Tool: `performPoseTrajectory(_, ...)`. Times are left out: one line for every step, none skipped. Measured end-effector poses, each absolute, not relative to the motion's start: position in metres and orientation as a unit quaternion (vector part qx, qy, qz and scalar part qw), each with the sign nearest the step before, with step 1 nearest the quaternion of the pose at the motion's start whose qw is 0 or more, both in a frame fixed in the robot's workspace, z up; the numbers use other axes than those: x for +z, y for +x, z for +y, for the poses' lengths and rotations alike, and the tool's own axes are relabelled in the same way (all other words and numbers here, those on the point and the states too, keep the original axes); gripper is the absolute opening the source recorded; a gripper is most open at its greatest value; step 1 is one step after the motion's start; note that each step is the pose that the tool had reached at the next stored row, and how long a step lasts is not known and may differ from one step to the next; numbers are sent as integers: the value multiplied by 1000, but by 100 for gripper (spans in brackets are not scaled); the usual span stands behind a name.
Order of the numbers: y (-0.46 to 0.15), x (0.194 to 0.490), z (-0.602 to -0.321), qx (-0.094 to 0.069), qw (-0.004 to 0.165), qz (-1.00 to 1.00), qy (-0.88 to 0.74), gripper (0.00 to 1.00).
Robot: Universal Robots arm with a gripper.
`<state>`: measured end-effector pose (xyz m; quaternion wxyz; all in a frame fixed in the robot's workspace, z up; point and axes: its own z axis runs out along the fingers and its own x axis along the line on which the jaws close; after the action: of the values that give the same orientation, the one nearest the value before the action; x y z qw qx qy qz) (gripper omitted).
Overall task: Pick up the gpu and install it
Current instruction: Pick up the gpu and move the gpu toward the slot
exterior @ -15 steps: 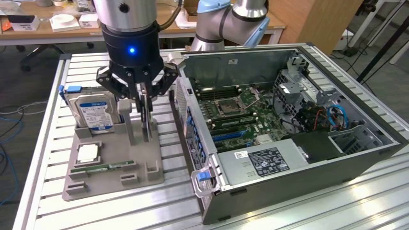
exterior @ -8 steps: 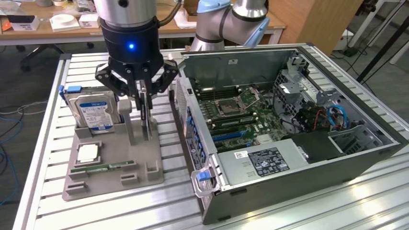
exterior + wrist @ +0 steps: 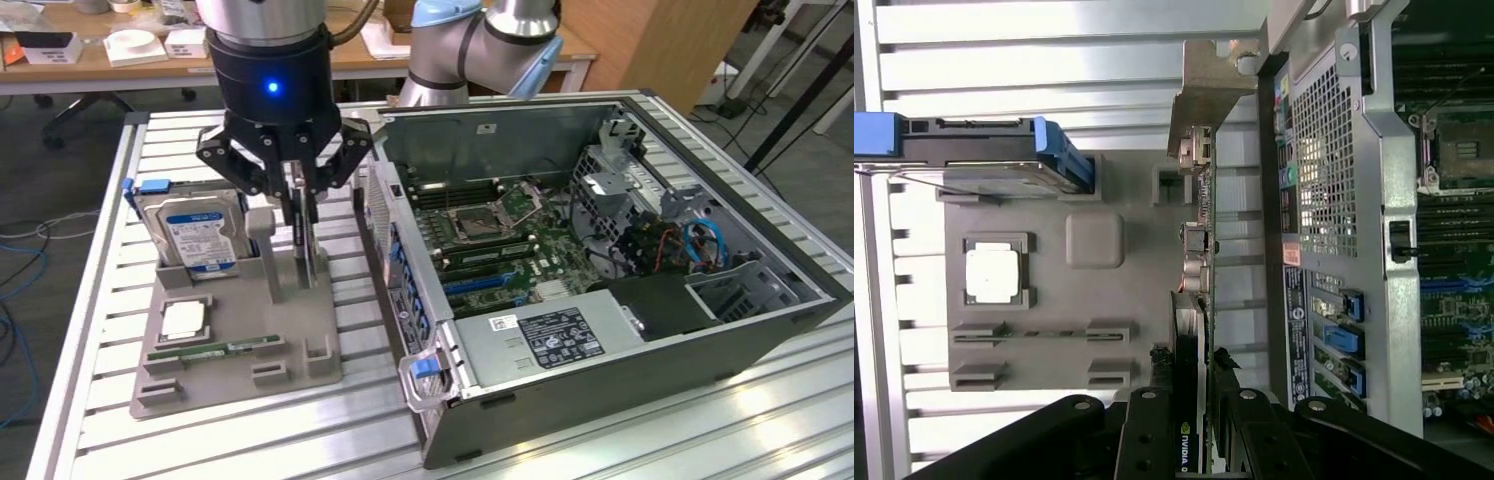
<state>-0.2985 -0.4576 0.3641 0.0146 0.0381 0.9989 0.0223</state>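
The gpu point(image 3: 311, 255), a thin flat dark card, stands upright on its long edge in a slot of a grey plastic holder tray point(image 3: 267, 345). The black end effector point(image 3: 304, 205) is directly above it, with its fingers coming down along the card. The fingers are set narrow, one on each flat face of the upper part of the card, and they seem to touch it on both sides. The lower edge of the card sits in the tray.

In the wrist view the gpu point(image 3: 1192, 300) is seen edge-on. It runs from the end effector point(image 3: 1192, 400) out to its silvery metal bracket point(image 3: 1206, 90) at the far end. The fingers point(image 3: 1154, 420) hold the card at the end away from the bracket.

On the same holder tray point(image 3: 1114, 330) there is a boxy hard drive with a blue-white label point(image 3: 200, 235), which stands upright just beside the gpu. A square silver processor chip point(image 3: 183, 320) lies flat and a narrow green memory stick point(image 3: 216, 350) stands on its long edge, closer to the near edge of the tray.

At the exterior view's right, near the tray, an open dark grey computer case point(image 3: 747, 330) lies on its side, with a green motherboard point(image 3: 494, 230) inside. Tray and case both rest on a slatted aluminium table point(image 3: 94, 300).
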Motion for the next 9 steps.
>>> performPoseTrajectory(-298, 365, -458, 22, 15, 999, 38, 26)
performPoseTrajectory(-298, 366, -458, 22, 15, 999, 38, 26)
performPoseTrajectory(-298, 366, -458, 22, 15, 999, 38, 26)
performPoseTrajectory(-298, 367, -458, 22, 15, 999, 38, 26)
performPoseTrajectory(-298, 368, -458, 22, 15, 999, 38, 26)
performPoseTrajectory(-298, 369, -458, 22, 15, 999, 38, 26)
performPoseTrajectory(-298, 369, -458, 22, 15, 999, 38, 26)
performPoseTrajectory(-298, 370, -458, 22, 15, 999, 38, 26)
performPoseTrajectory(-298, 371, -458, 22, 15, 999, 38, 26)
